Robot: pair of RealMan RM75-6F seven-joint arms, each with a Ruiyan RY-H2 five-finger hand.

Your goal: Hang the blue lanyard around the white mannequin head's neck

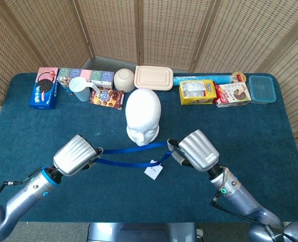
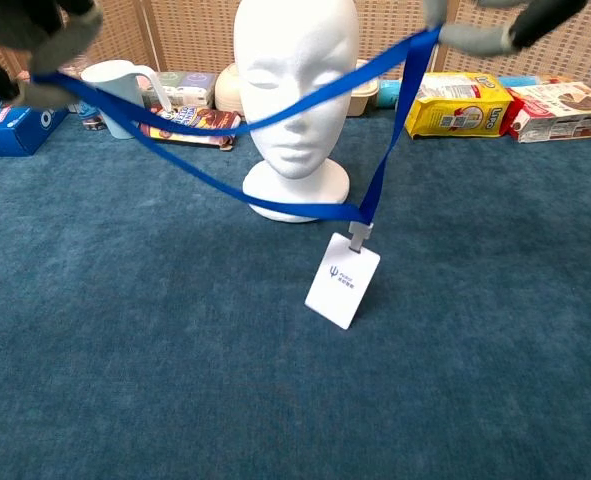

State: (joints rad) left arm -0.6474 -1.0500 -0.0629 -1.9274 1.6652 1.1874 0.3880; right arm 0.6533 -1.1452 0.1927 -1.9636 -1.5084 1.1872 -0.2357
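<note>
I see the blue ribbon lanyard (image 2: pixel 305 100) stretched in the air just in front of the white foam mannequin head (image 1: pixel 143 117), its white card badge (image 2: pixel 343 280) dangling above the dark blue cloth table (image 1: pixel 270 146). My left hand (image 1: pixel 75 155) grasps its left end and my right hand (image 1: pixel 196 149) grasps its right end. Snack boxes line the far edge.
</note>
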